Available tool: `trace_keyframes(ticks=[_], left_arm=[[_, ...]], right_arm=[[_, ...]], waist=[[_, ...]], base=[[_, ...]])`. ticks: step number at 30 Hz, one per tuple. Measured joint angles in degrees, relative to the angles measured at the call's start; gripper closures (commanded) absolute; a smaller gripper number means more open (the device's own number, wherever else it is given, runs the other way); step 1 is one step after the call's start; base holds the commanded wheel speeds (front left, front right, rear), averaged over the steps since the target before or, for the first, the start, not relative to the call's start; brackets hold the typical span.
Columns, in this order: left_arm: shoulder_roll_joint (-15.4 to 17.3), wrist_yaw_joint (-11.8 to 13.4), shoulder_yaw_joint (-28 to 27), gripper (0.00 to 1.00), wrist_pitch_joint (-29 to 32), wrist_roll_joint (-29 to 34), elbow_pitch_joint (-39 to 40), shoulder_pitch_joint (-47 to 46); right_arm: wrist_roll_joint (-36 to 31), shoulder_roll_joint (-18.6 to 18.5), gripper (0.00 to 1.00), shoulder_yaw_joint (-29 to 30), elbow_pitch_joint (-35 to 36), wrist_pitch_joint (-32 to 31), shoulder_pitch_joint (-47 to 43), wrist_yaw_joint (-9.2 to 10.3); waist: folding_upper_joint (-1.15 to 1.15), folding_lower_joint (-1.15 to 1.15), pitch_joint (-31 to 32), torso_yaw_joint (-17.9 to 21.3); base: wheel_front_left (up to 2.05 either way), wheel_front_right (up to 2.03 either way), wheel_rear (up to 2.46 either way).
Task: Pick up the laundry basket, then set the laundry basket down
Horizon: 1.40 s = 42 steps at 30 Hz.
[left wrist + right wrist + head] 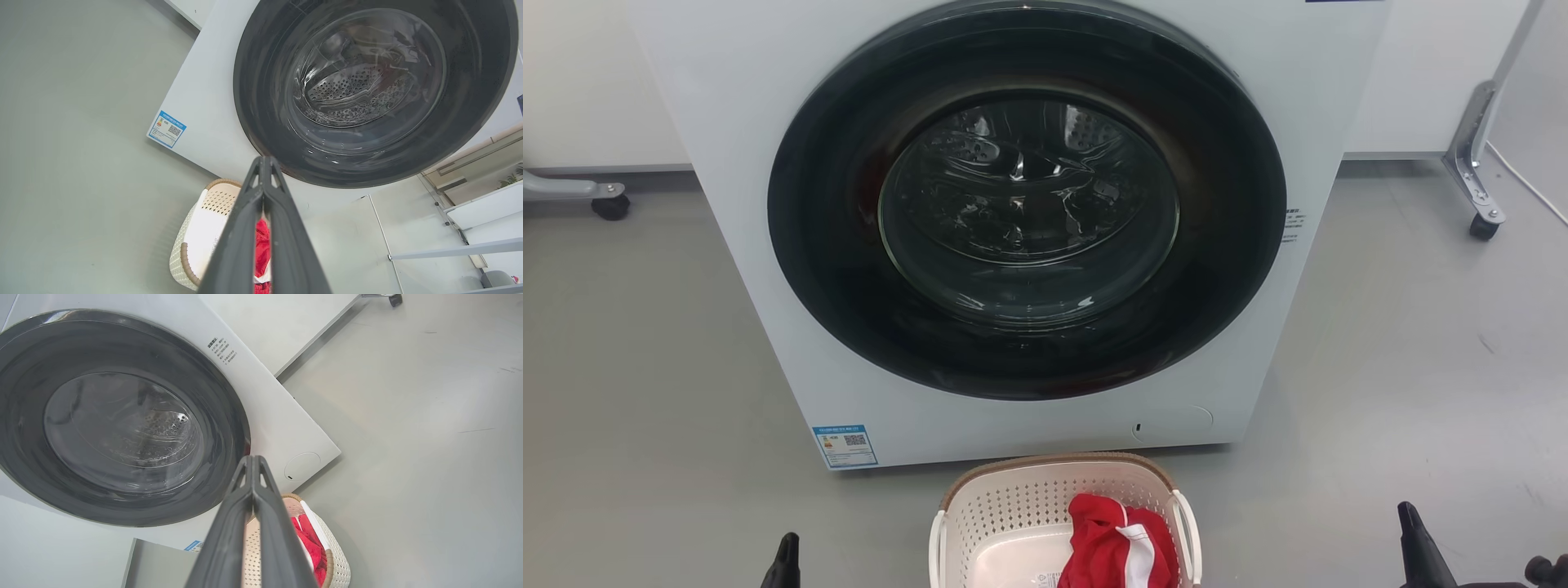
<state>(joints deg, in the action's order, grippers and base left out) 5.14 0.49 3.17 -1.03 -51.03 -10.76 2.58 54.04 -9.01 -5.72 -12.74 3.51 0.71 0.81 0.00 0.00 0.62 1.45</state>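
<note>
Laundry basket [1013, 510] before washer [947, 425], floor [645, 367] alongside

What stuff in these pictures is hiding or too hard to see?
- Cream-white perforated plastic laundry basket: its near end is cut off by the head view's bottom edge.
- Red and white cloth in it: cut by the same edge, kind unclear.
- Blue sticker on the white washing machine, head view: print too small.
- Round dark glass door, head view: reflections blur what lies behind.
</note>
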Motion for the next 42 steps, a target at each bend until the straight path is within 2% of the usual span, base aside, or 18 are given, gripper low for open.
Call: trace_keyframes(ticks=[42], left_arm=[[-2.05, -6.10, -6.70, 1.00, 6.00, -32.31, -5.04, -5.38]], right_arm=[[30.15, 5.16, 1.00, 10.76, -3.42, -8.05, 3.53, -6.10]], waist=[[0.00, 0.00, -0.59, -1.18]], base=[[0.00, 0.00, 0.00]])
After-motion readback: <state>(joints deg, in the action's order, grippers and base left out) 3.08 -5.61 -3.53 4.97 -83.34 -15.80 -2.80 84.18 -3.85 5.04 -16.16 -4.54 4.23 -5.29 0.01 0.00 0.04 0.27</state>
